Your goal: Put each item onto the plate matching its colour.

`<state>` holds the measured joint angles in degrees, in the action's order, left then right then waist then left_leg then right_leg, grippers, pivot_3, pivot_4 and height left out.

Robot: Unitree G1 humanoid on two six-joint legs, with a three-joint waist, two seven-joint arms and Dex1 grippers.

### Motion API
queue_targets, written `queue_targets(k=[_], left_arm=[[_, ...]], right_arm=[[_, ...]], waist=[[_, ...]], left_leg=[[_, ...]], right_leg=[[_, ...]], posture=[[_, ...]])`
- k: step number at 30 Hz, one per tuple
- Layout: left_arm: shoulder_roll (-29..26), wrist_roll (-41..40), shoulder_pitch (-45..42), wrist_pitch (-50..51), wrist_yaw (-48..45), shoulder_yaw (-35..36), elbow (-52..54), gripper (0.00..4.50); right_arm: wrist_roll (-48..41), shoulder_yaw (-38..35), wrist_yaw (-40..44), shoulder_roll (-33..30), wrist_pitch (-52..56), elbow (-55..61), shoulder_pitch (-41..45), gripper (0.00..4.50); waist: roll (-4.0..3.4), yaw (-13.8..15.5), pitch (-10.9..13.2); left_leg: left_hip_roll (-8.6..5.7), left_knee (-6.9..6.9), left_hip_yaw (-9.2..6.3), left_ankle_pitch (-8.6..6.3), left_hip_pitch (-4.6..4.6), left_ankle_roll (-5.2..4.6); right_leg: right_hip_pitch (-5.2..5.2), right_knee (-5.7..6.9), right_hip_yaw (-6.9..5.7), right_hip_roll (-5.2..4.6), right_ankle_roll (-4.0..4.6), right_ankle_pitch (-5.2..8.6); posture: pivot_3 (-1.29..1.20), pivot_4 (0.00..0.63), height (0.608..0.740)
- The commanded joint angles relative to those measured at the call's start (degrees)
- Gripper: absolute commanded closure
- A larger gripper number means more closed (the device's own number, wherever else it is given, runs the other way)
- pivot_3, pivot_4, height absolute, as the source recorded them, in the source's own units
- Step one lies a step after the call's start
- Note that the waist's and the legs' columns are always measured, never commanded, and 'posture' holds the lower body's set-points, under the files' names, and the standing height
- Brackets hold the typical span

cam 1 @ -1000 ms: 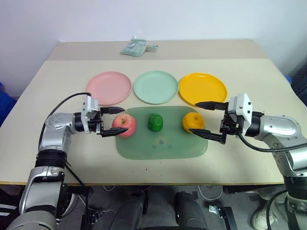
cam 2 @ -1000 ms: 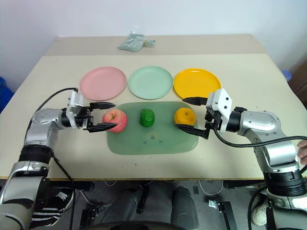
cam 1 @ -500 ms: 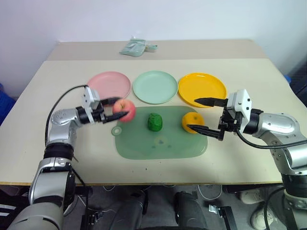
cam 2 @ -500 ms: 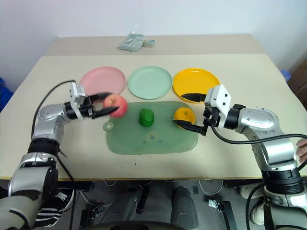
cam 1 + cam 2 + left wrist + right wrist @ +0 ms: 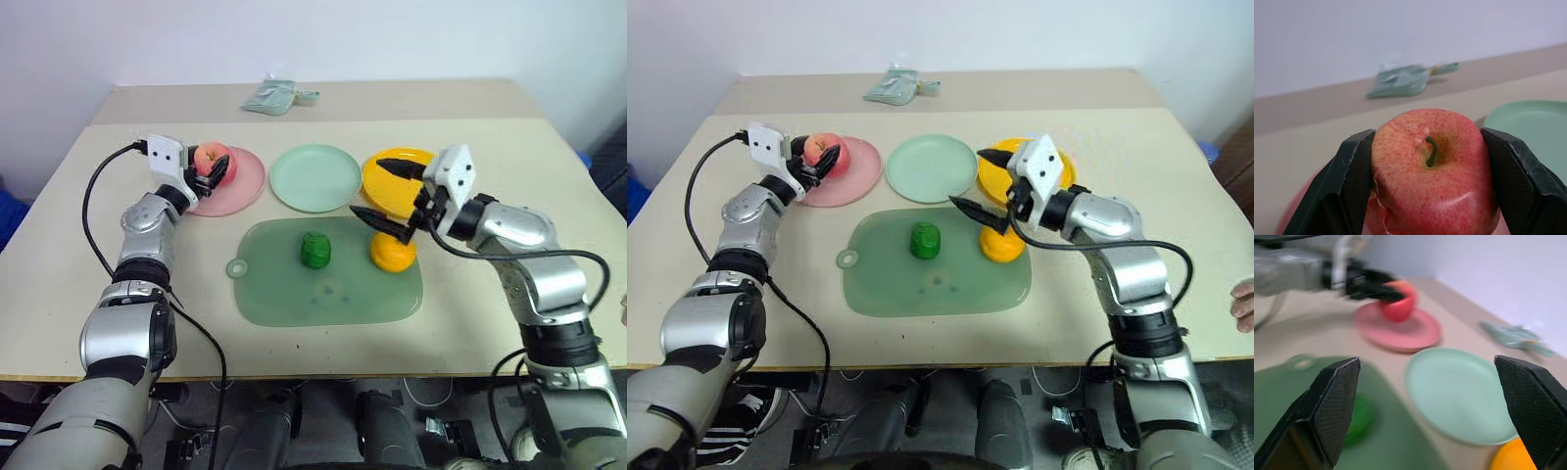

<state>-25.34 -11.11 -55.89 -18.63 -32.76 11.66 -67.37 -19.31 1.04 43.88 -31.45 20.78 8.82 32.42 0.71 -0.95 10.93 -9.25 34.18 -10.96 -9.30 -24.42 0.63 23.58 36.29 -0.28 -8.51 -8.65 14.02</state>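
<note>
**Apple over the pink plate, orange not yet gripped**

My left gripper [image 5: 209, 172] is clamped on the apple [image 5: 207, 158], holding it over the pink plate [image 5: 238, 183] at the upper left of the head view. The apple isn't touching the plate. If I let go while it hangs high, I judge it could roll off the shallow rim. My right gripper [image 5: 384, 191] stands wide open, empty, just above the orange [image 5: 392, 253], which sits on the green mat [image 5: 294, 294] at centre right. Closing from this angle could knock the orange sideways off the mat. The green ball [image 5: 315, 249] lies mid-mat, below the mint plate [image 5: 315, 176]; the yellow plate [image 5: 400, 176] waits behind the right gripper.

A second ago the apple sat on the mat's left edge between open fingers; it has since been lifted and carried up-left. The right gripper has swung from the orange's right side to above it.
</note>
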Motion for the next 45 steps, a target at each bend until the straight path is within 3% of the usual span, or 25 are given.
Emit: queue_targets(k=[1, 3, 5, 9, 16, 22, 27, 35, 45], left_arm=[[-0.4, 0.9, -2.5, 0.8, 2.3, 0.6, -0.5, 1.65], [-0.6, 1.4, -3.0, 2.3, 1.9, 0.2, -1.0, 0.66], [-0.8, 1.8, -3.0, 1.7, 2.2, 0.0, -0.8, 0.04], [-1.0, 0.0, -2.9, 0.5, -3.8, 1.2, 0.9, 0.04], [-0.3, -9.3, 0.1, 5.0, -31.2, 2.6, 11.6, 0.04], [-4.4, -17.3, 9.9, 22.6, -52.4, -0.5, 29.0, 0.04], [-7.6, -17.4, 12.5, 29.1, -55.9, -1.7, 33.1, 0.04], [-6.6, -16.6, 13.9, 28.6, -55.8, -2.3, 35.2, 0.04], [-1.8, -11.4, 15.7, 18.8, -54.9, -7.4, 34.4, 0.04]], right_arm=[[1.5, 0.2, -1.1, 0.6, -1.3, 0.2, 1.0, 0.00], [1.5, 0.5, -0.9, 0.8, -1.3, 0.5, 0.9, 0.00], [1.9, 0.7, -0.5, 0.4, -1.5, 0.6, 0.8, 0.00], [1.5, 0.1, 0.6, -0.1, -1.5, 0.9, 0.4, 0.00], [-2.0, -1.4, 4.6, -1.6, -0.1, 2.9, -1.1, 0.00], [-4.8, 1.2, 2.9, -2.6, 12.7, 7.7, 0.7, 0.00], [-4.5, 3.9, -0.7, 1.1, 17.1, 10.3, 2.8, 0.00], [-4.2, 5.7, -0.7, 1.9, 18.0, 10.8, 3.3, 0.00], [-4.3, 2.5, 1.2, 0.8, 12.4, 6.6, 2.9, 0.00]], waist=[[0.01, 0.2, 0.0], [0.01, 0.2, 0.0], [0.02, 0.1, 0.0], [0.02, -0.1, 0.0], [0.01, -0.2, 0.0], [-0.02, -1.7, 0.0], [-0.02, -1.6, 0.0], [-0.02, -1.0, 0.0], [-0.02, -1.1, 0.0]], left_leg=[[-0.01, 0.02, -0.03, 0.00, 0.00, 0.00], [-0.04, 0.02, -0.04, 0.00, 0.00, 0.00], [-0.04, 0.02, -0.04, 0.00, 0.00, 0.00], [-0.04, 0.02, -0.04, 0.00, 0.01, 0.00], [-0.03, 0.03, -0.02, 0.00, 0.01, 0.00], [0.00, 0.02, -0.03, 0.00, 0.02, -0.01], [0.15, -0.01, -0.05, 0.03, 0.02, 0.06], [0.10, -0.01, -0.06, 0.02, 0.01, 0.05], [0.11, -0.02, -0.03, 0.02, 0.02, 0.05]], right_leg=[[-0.03, 0.00, 0.00, 0.00, -0.01, -0.01], [-0.04, 0.00, 0.00, 0.00, -0.03, -0.02], [-0.04, 0.00, 0.00, 0.00, -0.04, -0.03], [-0.04, 0.01, 0.00, 0.00, -0.04, -0.03], [-0.04, 0.01, 0.00, 0.00, -0.02, -0.04], [-0.01, 0.07, 0.02, 0.01, 0.01, -0.06], [0.09, 0.11, 0.04, 0.16, 0.13, -0.12], [0.03, 0.00, 0.07, 0.14, 0.13, -0.12], [0.03, 0.00, 0.07, 0.12, 0.13, -0.13]], posture=[[0.00, 0.150, 0.740], [0.00, 0.150, 0.740], [0.00, 0.150, 0.740], [0.00, 0.150, 0.740], [0.00, 0.150, 0.740], [0.00, 0.150, 0.740], [0.00, 0.150, 0.740], [0.00, 0.150, 0.740], [0.00, 0.150, 0.740]])
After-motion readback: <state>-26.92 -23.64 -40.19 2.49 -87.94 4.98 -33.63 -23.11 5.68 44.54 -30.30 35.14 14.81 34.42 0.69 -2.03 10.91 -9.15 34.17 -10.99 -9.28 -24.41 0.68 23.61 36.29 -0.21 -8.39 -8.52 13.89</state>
